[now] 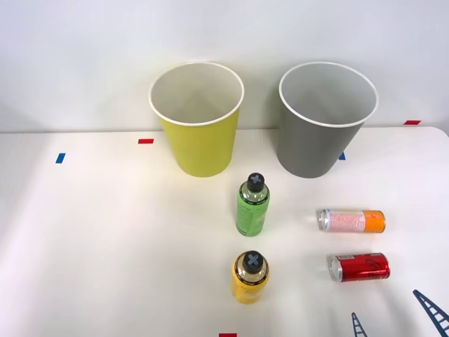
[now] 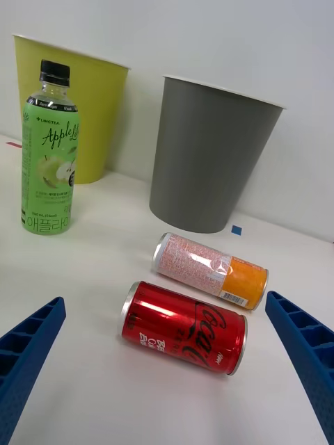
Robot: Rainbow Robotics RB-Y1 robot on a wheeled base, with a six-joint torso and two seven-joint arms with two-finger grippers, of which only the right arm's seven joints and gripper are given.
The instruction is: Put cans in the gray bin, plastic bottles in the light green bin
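Pincer (image 2: 167,375) spread wide and empty, poised over the two lying cans.

Nothing looks sorted yet: I see the red can (image 2: 184,328) and pink can (image 2: 210,270) on their sides on the counter (image 1: 105,246) near the gray bin (image 1: 323,119), while the green bottle (image 1: 252,205) and yellow bottle (image 1: 250,276) stand below the light green bin (image 1: 198,119). Both bins seem empty, though their bottoms are hidden. All four remain.

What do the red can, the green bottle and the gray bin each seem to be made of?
Red can: likely metal, glossy, with a silver rimmed end. Green bottle: apparently clear plastic with a printed label and black cap. Gray bin: matte, white-rimmed; paper or plastic, unclear.
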